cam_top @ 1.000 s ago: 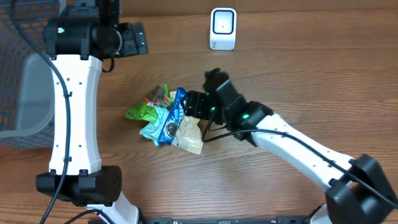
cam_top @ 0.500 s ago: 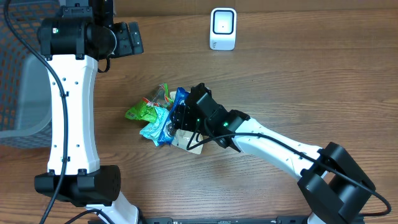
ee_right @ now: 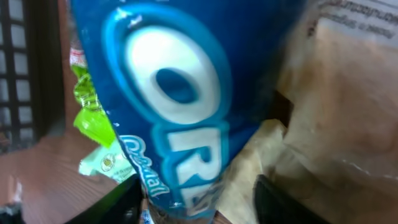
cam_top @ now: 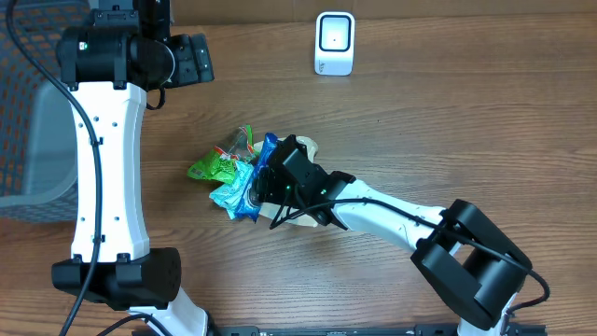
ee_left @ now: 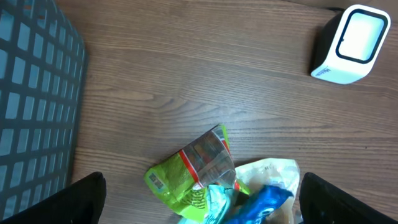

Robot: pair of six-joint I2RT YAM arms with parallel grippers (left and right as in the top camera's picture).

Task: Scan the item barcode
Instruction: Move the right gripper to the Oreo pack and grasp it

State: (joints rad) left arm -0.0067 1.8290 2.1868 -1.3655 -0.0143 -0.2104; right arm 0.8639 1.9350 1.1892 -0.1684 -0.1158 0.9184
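Observation:
Several snack packets lie in a pile mid-table: a blue Oreo packet (cam_top: 268,149), a green one (cam_top: 211,169), a teal one (cam_top: 231,197) and a beige one (cam_top: 311,146). My right gripper (cam_top: 265,187) is down on the pile. In the right wrist view the blue Oreo packet (ee_right: 180,93) fills the space between the dark fingers (ee_right: 121,199), with the beige packet (ee_right: 336,112) beside it; the right gripper (ee_right: 199,202) stands open around the blue packet. My left gripper (cam_top: 194,58) hangs open high at the back left, its view looking down on the green packet (ee_left: 186,174). The white barcode scanner (cam_top: 334,43) stands at the back.
A grey mesh basket (cam_top: 37,121) sits at the table's left edge, its wall (ee_left: 31,93) also showing in the left wrist view. The scanner (ee_left: 351,43) is well behind the pile. Bare wood lies between the pile and the scanner.
My right arm has swung left and down onto the pile, and its jaws have narrowed around the blue packet. The left arm has barely moved.

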